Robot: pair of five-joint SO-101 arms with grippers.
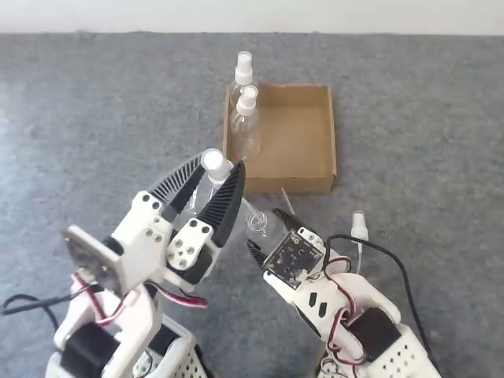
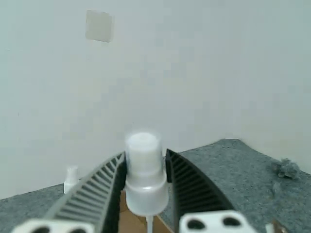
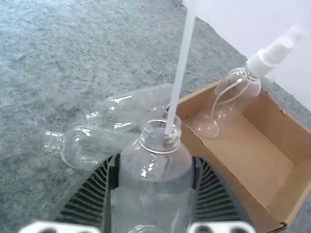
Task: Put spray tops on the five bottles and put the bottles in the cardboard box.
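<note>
My left gripper [image 1: 219, 164] is shut on a white spray top [image 1: 213, 161], seen upright between the black fingers in the left wrist view [image 2: 143, 172]. Its thin tube [image 3: 178, 73] hangs down, and the tube's end is in the neck of a clear bottle [image 3: 154, 170]. My right gripper [image 1: 264, 230] is shut on this upright bottle [image 1: 257, 223] in front of the cardboard box [image 1: 315, 165]. One bottle with a top [image 1: 246, 122] stands inside the box's left side [image 3: 238, 90]. Another topped bottle [image 1: 242, 75] stands in the box's back left corner.
Two open clear bottles [image 3: 129, 109] [image 3: 80, 143] lie on the grey carpet beside the box [image 3: 252, 145], mostly under my left arm in the high view. A loose spray top [image 1: 359, 227] lies on the carpet right of my right gripper.
</note>
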